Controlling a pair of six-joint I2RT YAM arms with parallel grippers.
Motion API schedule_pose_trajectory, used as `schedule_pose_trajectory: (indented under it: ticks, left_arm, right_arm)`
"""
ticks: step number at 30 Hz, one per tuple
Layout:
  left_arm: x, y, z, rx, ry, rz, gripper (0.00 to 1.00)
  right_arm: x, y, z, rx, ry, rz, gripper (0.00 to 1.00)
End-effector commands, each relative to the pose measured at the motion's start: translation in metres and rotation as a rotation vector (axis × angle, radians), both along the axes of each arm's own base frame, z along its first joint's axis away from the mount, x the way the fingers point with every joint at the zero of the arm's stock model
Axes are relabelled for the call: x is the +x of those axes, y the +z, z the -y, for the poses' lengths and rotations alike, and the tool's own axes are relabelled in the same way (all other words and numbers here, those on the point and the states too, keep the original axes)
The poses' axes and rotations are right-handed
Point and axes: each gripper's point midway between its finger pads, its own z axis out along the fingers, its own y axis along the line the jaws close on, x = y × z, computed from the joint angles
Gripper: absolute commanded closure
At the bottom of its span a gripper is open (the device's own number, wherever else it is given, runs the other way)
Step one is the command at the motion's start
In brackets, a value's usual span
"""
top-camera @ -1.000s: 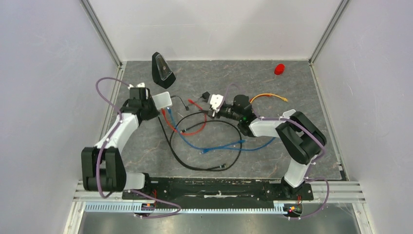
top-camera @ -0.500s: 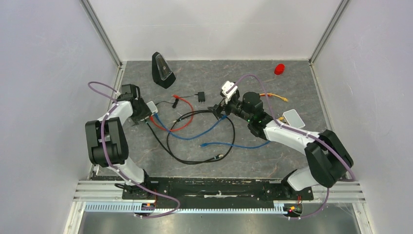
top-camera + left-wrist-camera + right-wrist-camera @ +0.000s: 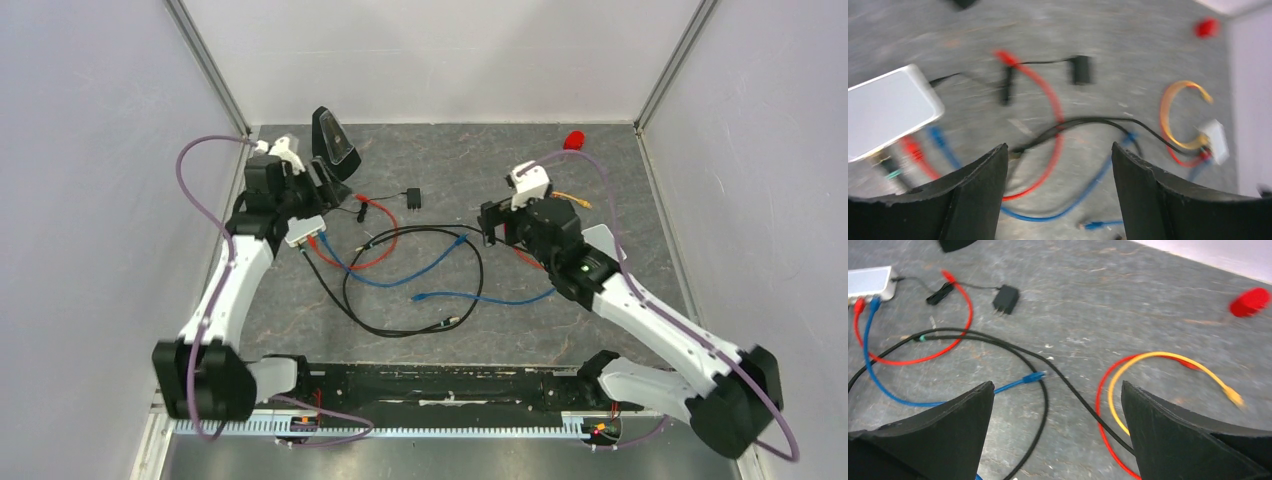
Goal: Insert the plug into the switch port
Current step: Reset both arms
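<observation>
The switch, a flat pale grey box (image 3: 305, 231), lies on the table left of centre. Red (image 3: 858, 302) and blue (image 3: 874, 301) plugs sit in sockets along its edge (image 3: 888, 112), and a black cable leaves the same edge. A loose blue plug (image 3: 1035, 376) lies mid-table. My left gripper (image 3: 312, 190) hovers just behind the switch, apart from it, and in its wrist view it stands open (image 3: 1058, 147) and empty. My right gripper (image 3: 492, 225) hangs open (image 3: 1057, 385) over the black and red cable loops, holding nothing.
A black wedge device (image 3: 333, 143) stands right behind the left gripper. A small black adapter (image 3: 412, 197), a yellow cable (image 3: 1168, 357), a second white box (image 3: 600, 240) and a red object (image 3: 573, 141) lie to the right. Cables cover the table's middle.
Both grippers have opened. The left gripper let go of the switch and rose toward the back. The right arm pulled back to the right, away from the switch.
</observation>
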Motion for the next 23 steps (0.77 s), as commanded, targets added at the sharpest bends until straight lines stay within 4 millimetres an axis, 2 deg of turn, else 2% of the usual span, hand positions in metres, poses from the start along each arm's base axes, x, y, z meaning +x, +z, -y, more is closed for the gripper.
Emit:
schedule_pose_trajectory:
  ticks: [1, 4, 7, 9, 13, 17, 23]
  left_arm:
    - [-0.042, 0.074, 0.088, -0.065, -0.395, 0.294, 0.2]
    - [-0.073, 0.089, 0.113, -0.085, -0.495, 0.37, 0.19]
    - [-0.099, 0.1, 0.127, -0.135, -0.587, 0.452, 0.19]
    - [-0.111, 0.1, 0.13, -0.146, -0.627, 0.491, 0.19]
    - [-0.116, 0.088, 0.124, -0.122, -0.599, 0.503, 0.19]
    - [-0.121, 0.098, 0.127, -0.14, -0.618, 0.539, 0.19]
    - [-0.123, 0.097, 0.126, -0.141, -0.617, 0.535, 0.18]
  right_arm:
    - [-0.016, 0.017, 0.059, -0.024, -0.235, 0.022, 0.02]
    - [-0.028, 0.037, 0.077, 0.004, -0.282, 0.066, 0.02]
    - [-0.041, 0.045, 0.081, 0.065, -0.27, 0.091, 0.02]
    - [-0.049, 0.045, 0.082, 0.118, -0.261, 0.088, 0.02]
    - [-0.059, 0.041, 0.082, 0.169, -0.244, 0.084, 0.02]
    - [-0.062, 0.042, 0.084, 0.187, -0.248, 0.09, 0.02]
    - [-0.067, 0.056, 0.079, 0.24, -0.218, 0.092, 0.02]
